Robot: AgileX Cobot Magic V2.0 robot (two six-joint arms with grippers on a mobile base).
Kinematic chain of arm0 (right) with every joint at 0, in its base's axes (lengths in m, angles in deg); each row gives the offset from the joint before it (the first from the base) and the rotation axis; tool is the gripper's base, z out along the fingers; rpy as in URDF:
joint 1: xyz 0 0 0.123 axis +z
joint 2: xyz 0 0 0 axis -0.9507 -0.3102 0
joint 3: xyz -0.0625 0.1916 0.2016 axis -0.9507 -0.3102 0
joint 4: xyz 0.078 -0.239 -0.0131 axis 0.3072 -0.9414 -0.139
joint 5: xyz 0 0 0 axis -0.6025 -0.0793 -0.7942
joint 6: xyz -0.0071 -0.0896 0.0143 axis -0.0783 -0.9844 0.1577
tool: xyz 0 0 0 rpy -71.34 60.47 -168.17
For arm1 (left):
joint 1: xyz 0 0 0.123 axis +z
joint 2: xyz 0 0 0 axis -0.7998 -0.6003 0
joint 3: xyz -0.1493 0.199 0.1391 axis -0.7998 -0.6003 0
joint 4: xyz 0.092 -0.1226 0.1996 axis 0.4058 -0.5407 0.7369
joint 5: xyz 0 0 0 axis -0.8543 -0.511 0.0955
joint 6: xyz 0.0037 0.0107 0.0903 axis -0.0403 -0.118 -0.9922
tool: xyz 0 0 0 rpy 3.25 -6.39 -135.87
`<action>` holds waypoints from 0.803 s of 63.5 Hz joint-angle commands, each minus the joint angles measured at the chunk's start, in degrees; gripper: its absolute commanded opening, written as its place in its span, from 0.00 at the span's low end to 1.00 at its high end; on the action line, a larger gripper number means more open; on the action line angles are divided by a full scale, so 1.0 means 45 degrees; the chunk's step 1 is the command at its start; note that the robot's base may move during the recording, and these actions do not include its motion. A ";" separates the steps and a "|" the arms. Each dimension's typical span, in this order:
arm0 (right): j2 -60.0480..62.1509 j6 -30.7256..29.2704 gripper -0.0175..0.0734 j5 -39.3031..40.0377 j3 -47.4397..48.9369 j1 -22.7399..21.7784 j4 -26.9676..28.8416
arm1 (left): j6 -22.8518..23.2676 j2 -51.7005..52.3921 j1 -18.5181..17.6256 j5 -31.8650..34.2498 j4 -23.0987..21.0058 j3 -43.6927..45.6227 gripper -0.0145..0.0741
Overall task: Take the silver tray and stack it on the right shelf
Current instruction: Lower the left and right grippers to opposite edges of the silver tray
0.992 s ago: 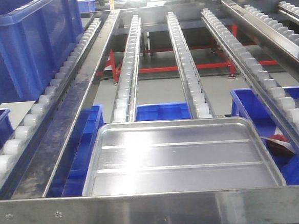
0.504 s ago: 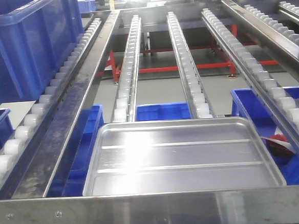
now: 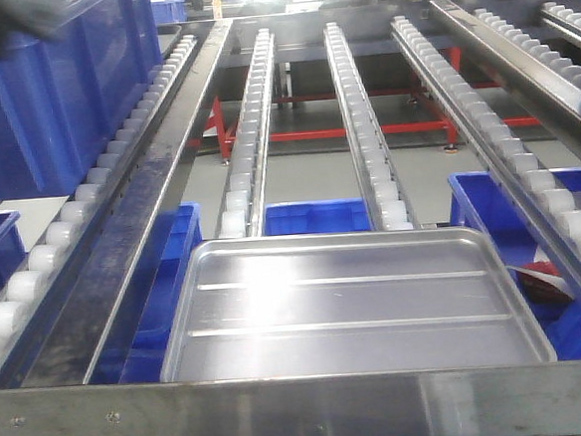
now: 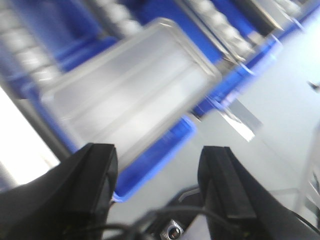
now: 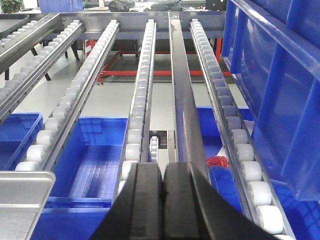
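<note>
Silver tray (image 3: 352,308) sits ungrasped, lower centre; we call it approach. Left gripper (image 4: 157,165) fingers wide apart, empty; right gripper (image 5: 163,182) fingers pressed together, empty. Next: straddle the rim.

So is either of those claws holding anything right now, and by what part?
Nothing is held. The left gripper is open, and the silver tray lies beyond it, untouched. The right gripper is shut on nothing.

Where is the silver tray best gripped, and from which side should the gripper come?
Probably the left rim of the silver tray, from above: it lies flat, so only the thin raised rim can be pinched, and the gap beside that rim leaves finger room.
</note>
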 commanded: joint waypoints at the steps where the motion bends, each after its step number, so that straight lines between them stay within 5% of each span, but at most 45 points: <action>1: 0.0271 -0.0106 0.25 0.1107 0.0241 -0.0077 0.0004 | -0.0029 -0.0715 -0.0663 0.1067 -0.0264 0.0643 0.47; 9: 0.0271 -0.0106 0.25 0.1107 0.0241 -0.0077 0.0004 | 0.0184 -0.1964 -0.0607 0.0799 -0.1047 0.1053 0.47; 13: 0.0271 -0.0106 0.25 0.1107 0.0241 -0.0077 0.0004 | 0.1690 -0.2640 -0.0252 0.0271 -0.0908 0.1461 0.47; 28: 0.0271 -0.0106 0.25 0.1210 0.0241 -0.0077 0.0004 | 0.6600 -0.4567 0.0637 -0.1466 0.2524 0.2988 0.46; 40: 0.0271 0.0494 0.25 0.2009 0.0408 -0.0077 0.0553 | 0.7937 -0.5878 0.0677 -0.1364 0.3189 0.3269 0.46; 51: -0.0303 0.0537 0.25 -0.0301 0.2347 -0.0032 0.0600 | 0.9276 -0.6754 0.0677 -0.1260 0.4104 0.3269 0.46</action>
